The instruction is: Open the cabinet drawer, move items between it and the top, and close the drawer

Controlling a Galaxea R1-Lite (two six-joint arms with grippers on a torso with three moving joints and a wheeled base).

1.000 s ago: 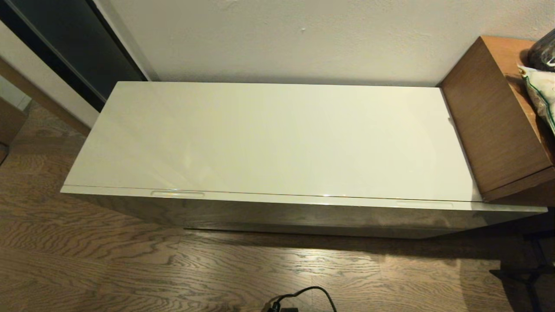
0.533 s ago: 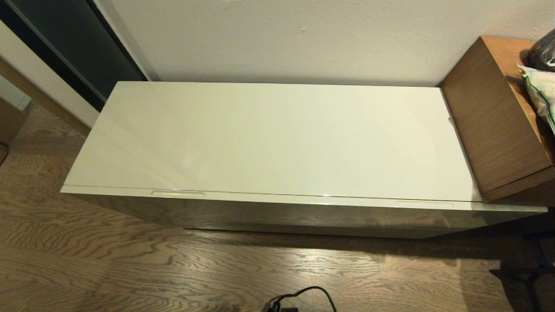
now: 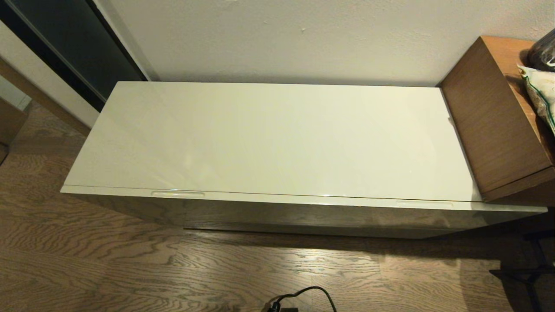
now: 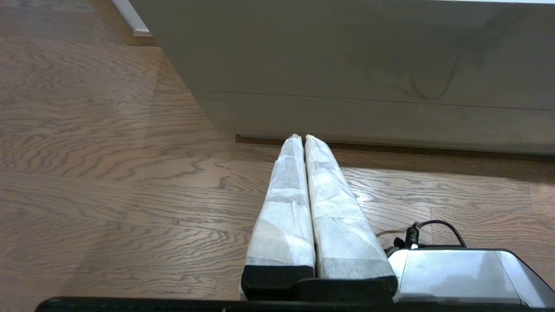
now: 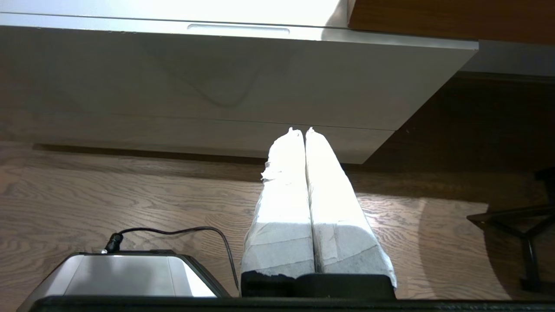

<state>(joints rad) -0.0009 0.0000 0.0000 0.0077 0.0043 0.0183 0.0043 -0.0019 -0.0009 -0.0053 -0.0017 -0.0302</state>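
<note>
Here, one cabinet drawer [image 3: 277, 203] shows two handle recesses [image 3: 177, 193], closed.

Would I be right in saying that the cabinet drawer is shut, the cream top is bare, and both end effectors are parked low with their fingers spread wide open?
Not quite: the fingers are pressed together, not spread. Each wrist view shows it, for the left end effector and the right end effector. The rest holds: the cabinet drawer is shut and the top is bare, as the head view shows.
</note>
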